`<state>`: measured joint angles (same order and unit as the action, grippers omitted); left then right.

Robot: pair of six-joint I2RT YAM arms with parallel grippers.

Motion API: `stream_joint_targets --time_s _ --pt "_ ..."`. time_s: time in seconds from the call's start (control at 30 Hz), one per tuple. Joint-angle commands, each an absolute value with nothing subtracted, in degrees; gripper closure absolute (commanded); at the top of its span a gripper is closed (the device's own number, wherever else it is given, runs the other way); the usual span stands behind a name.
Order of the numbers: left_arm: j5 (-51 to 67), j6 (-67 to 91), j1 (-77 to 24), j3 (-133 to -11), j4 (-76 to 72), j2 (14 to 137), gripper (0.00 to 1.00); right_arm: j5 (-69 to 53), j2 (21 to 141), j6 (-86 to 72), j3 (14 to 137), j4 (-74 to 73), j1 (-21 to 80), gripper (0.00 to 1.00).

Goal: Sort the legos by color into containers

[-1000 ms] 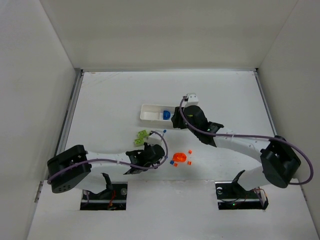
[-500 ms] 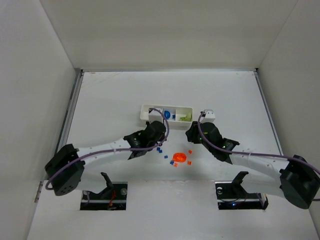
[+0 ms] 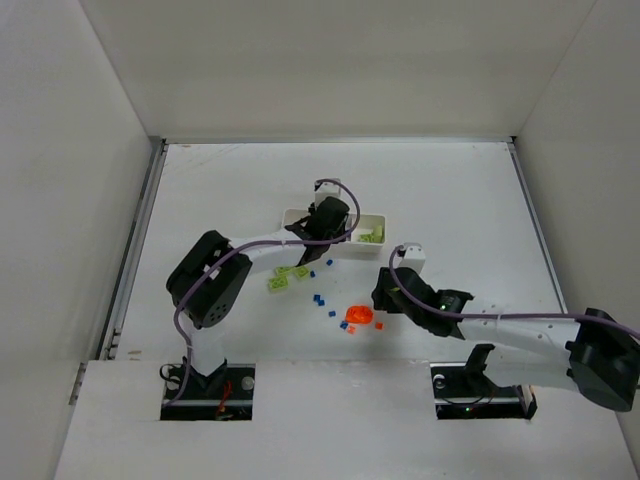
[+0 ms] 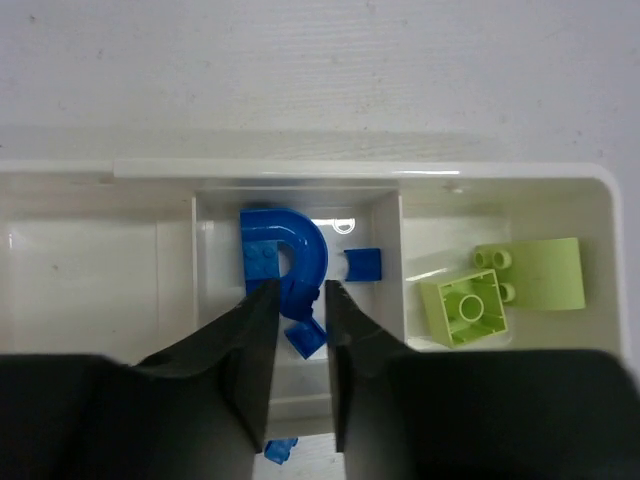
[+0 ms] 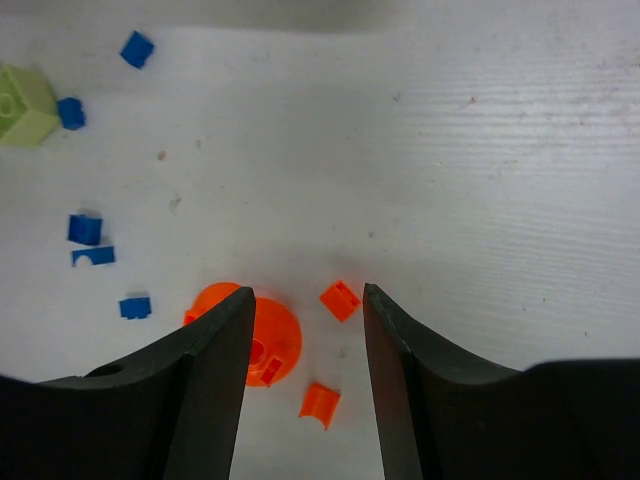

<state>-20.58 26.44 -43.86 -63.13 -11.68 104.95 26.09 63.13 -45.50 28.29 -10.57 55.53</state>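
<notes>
The containers are one white tray [image 3: 292, 222] [image 4: 300, 170] with three compartments. My left gripper [image 3: 330, 228] [image 4: 298, 292] hangs over the middle one, open a narrow way with nothing clamped. Below it lie a curved blue lego [image 4: 287, 252] and two small blue ones [image 4: 365, 265] [image 4: 305, 337]. Two lime-green legos [image 4: 465, 310] [image 4: 542, 272] lie in the right compartment. My right gripper [image 3: 377, 300] [image 5: 308, 295] is open just above the table. A small orange lego [image 5: 340, 300] lies between its fingers, the round orange lego [image 5: 262, 340] [image 3: 358, 315] is partly under the left finger, and another [image 5: 320, 402] is nearer.
Loose blue legos [image 3: 318, 298] [image 5: 85, 228] lie scattered left of the orange ones. Lime-green legos [image 3: 285, 276] [image 5: 22, 105] lie on the table in front of the tray's left end. The tray's left compartment [image 4: 80, 270] holds nothing.
My left gripper has travelled from the table up to the tray's middle compartment and opened slightly. My right gripper has come back from the tray to the orange legos.
</notes>
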Motion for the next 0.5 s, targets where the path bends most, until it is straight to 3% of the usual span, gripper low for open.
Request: stream_joint_targets --time_s 0.0,0.13,0.47 --pt "-20.22 25.75 -43.64 -65.22 -12.3 103.19 0.64 28.04 66.35 -48.69 29.18 -12.84 55.94 0.48" --pt "-20.83 25.75 -44.25 -60.66 -13.0 96.35 0.58 27.77 68.72 -48.87 30.14 -12.22 55.94 0.49" --pt "-21.36 28.38 -51.18 -41.86 -12.92 75.69 0.57 26.54 74.35 -50.01 31.72 -11.78 55.94 0.59"
